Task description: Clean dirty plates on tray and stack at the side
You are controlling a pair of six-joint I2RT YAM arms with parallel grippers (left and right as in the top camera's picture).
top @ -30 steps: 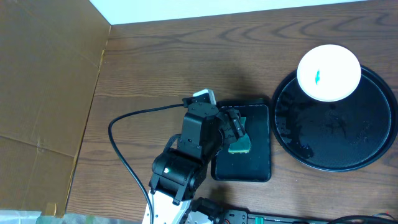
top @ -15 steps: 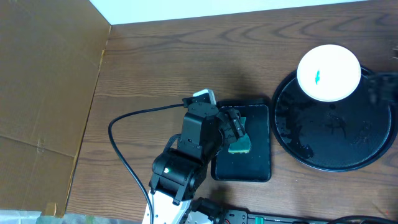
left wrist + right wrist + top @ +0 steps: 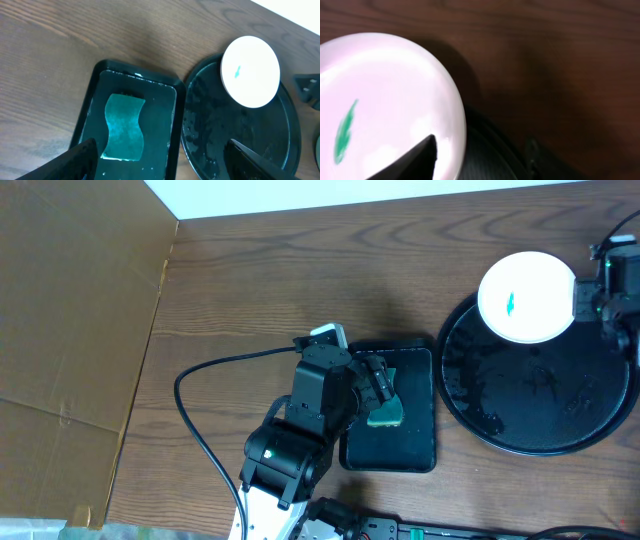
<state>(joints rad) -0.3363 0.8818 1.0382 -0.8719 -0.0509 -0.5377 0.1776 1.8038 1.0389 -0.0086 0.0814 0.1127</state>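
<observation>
One white plate [image 3: 527, 297] with a small teal smear lies on the far rim of the round black tray [image 3: 540, 405]. I cannot tell whether other plates lie under it. It also shows in the left wrist view [image 3: 250, 71] and the right wrist view [image 3: 385, 105]. My right gripper [image 3: 592, 295] is open at the plate's right edge, its fingers [image 3: 477, 160] either side of the rim. My left gripper [image 3: 378, 385] is open and empty [image 3: 160, 160] above a teal sponge [image 3: 124, 127].
The sponge [image 3: 385, 412] lies in a wet rectangular black tray [image 3: 420, 450], left of the round tray [image 3: 235, 135]. A brown cardboard sheet [image 3: 70, 330] covers the table's left. A black cable [image 3: 200, 370] loops beside the left arm.
My right arm has come into view from the right edge and reached the plate's right rim. The left arm, sponge and plate have not moved.
</observation>
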